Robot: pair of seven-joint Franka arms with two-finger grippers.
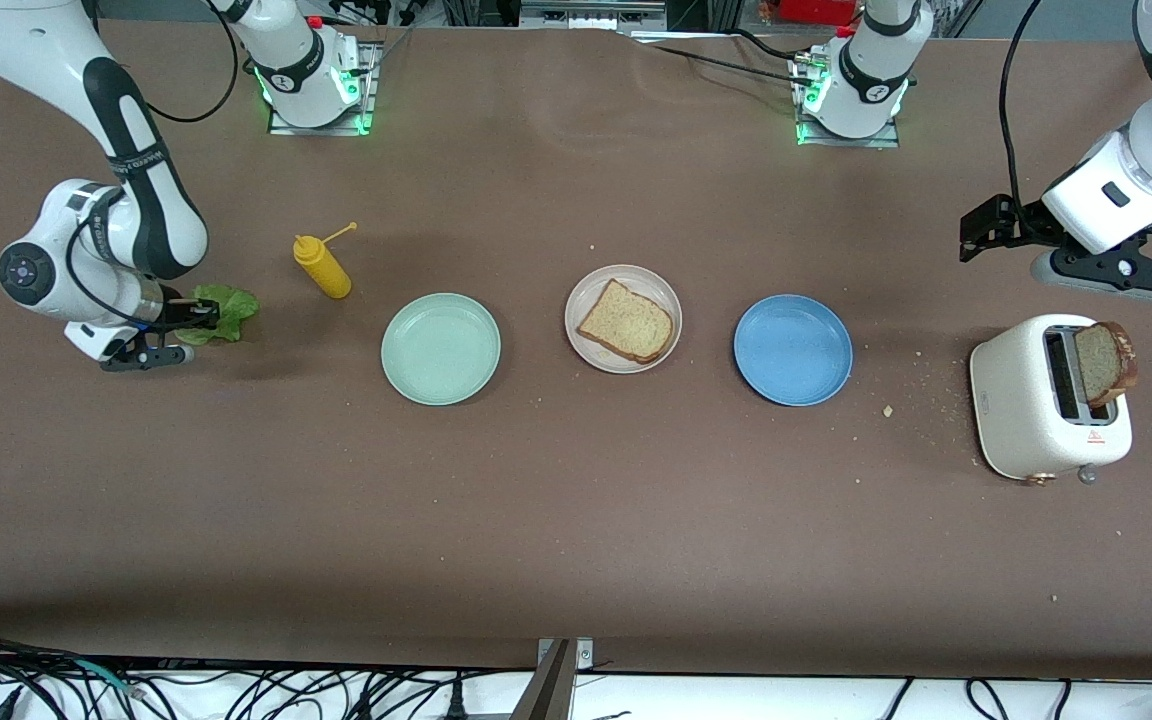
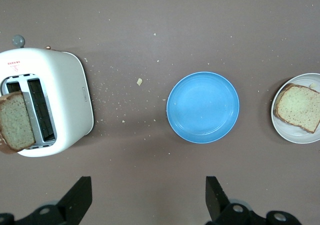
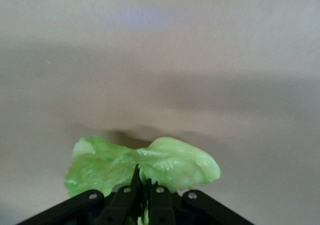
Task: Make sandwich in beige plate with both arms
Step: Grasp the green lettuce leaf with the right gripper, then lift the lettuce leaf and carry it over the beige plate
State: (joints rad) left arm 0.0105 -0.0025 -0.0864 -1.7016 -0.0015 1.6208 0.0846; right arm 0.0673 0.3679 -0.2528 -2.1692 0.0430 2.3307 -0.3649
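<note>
Toaster (image 1: 1051, 410) sits lowest in front view, at left arm's end of table, w/ one bread slice (image 1: 1104, 362) standing up out of a slot. Crumbs on table beside it.

Plates in a row mid-table: mint green plate (image 1: 440, 348), beige plate (image 1: 623, 318), blue plate (image 1: 792, 349). Beige plate is between the other two and carries one bread slice (image 1: 626, 321) lying flat, no lettuce on it yet. Sandwich so far = bottom slice only.

Right gripper (image 1: 198, 317) low at right arm's end of table, fingers pressed together, pinching lettuce leaf (image 1: 226, 310) by one edge; right wrist view shows the ruffled leaf (image 3: 145, 167) bunched in front of the fingertips. Mustard bottle (image 1: 322, 266) stands near, betw. leaf and mint plate, slightly farther from the camera.

Key relation: beige plate lies well apart from right gripper, toward left arm's end; mint plate sits between them, so carry prob. passes over it. Leaf's long axis: can't tell.

Left gripper (image 2: 148, 200) hangs near toaster, fingers spread wide, holding nothing; waits. It is the nearer arm for toaster slice.
</note>
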